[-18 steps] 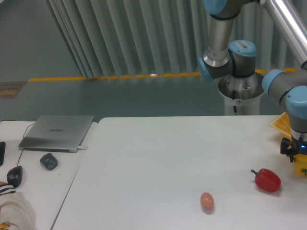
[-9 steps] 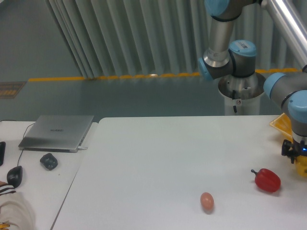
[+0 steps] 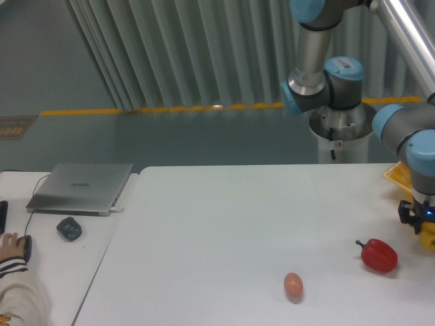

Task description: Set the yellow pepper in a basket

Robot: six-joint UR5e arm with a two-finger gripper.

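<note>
Yellow pepper (image 3: 428,238) under end effector (image 3: 423,227) at frame edge; grip state unclear.

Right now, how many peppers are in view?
2. The red pepper lies on the table near its right end. The yellow pepper shows only as a sliver at the right edge, below the end effector; more could lie out of frame.

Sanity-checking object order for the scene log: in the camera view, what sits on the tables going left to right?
Computer mouse under a person's hand → small dark object → laptop → egg → red pepper → yellow pepper below the end effector, at the right edge.
</note>
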